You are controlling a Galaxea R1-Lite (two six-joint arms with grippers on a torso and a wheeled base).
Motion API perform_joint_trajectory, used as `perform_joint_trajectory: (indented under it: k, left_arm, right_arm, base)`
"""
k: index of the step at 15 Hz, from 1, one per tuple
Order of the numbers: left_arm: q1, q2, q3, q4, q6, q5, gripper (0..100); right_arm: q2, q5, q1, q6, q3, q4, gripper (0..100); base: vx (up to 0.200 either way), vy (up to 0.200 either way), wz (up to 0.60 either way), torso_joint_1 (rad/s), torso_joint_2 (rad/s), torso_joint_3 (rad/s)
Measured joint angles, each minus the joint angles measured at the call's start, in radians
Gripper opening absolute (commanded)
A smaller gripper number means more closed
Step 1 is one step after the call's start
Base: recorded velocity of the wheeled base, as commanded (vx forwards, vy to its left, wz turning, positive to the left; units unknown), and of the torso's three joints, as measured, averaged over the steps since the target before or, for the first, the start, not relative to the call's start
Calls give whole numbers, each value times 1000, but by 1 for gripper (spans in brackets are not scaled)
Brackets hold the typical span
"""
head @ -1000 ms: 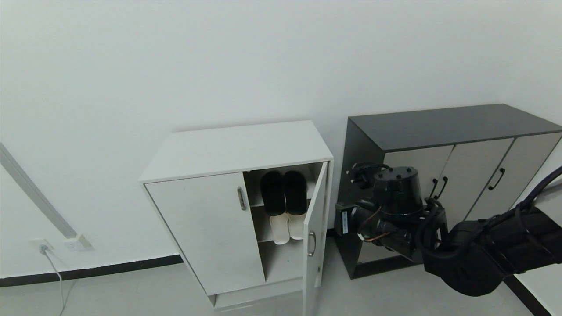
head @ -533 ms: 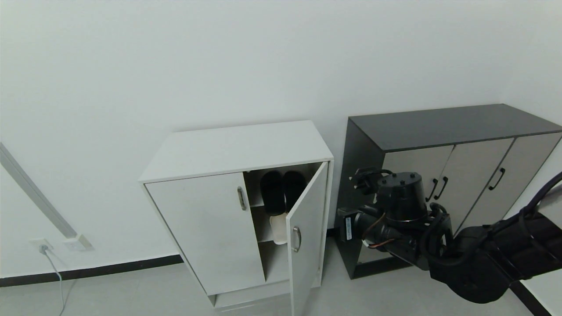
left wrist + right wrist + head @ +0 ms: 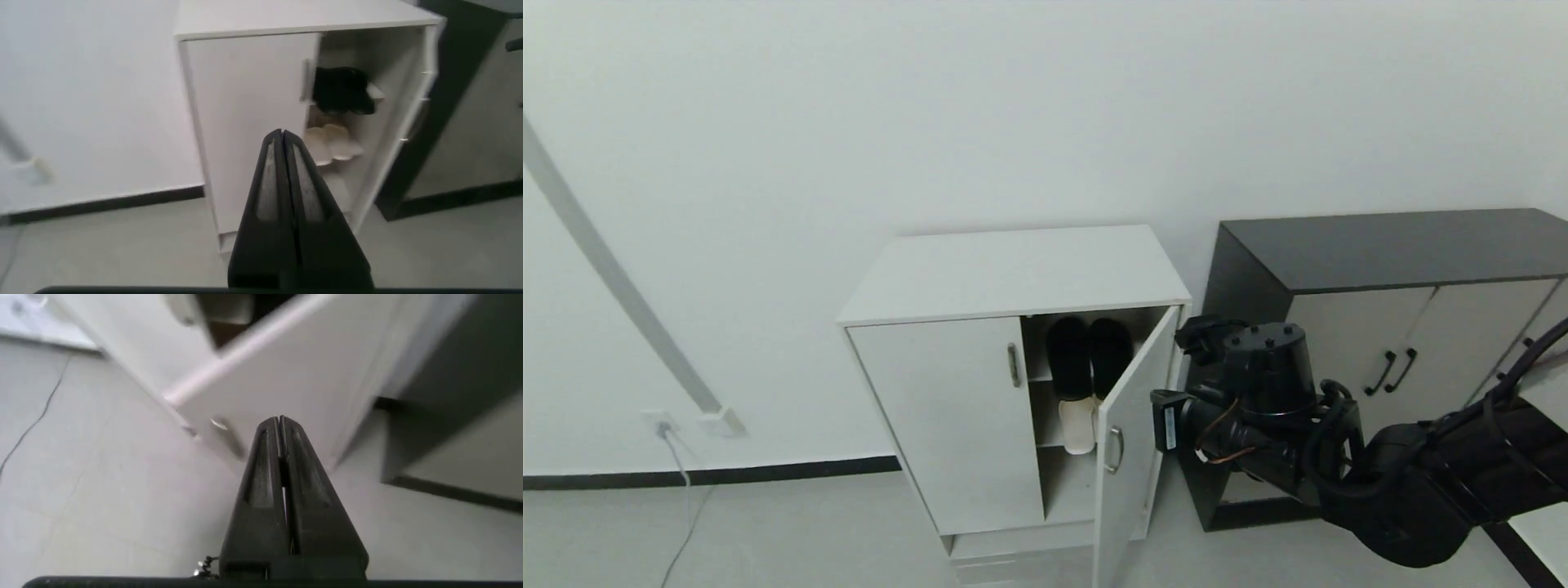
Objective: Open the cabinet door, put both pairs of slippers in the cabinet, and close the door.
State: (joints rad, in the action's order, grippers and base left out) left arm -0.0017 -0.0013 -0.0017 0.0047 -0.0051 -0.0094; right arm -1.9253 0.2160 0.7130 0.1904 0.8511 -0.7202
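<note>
Door (image 3: pixel 1131 433) of the white cabinet (image 3: pixel 1013 269): a stiff, light panel on hinges, judged to swing freely. No grip is needed; press the outer face near the handle (image 3: pixel 1117 450), away from the hinges. The door stands half open just ahead of the right claw (image 3: pixel 281 425), whose fingers are pressed together; contact cannot be confirmed. The left claw (image 3: pixel 283 137) is likewise closed and empty. Black slippers (image 3: pixel 1090 355) and white slippers (image 3: pixel 1078 425) rest on shelves beyond the door. Since a second ago the door has swung from nearly wide open to half shut, and the head camera has panned.
</note>
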Motion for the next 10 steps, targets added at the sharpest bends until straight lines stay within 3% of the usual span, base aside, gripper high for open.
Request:
perform_joint_trajectory:
  k: [10]
  left_arm:
    - [0,0,0,0,1,0,0]
  right_arm:
    - [49,-1,-50,-90,-68,-79,0]
  base:
    - [0,0,0,0,0,0]
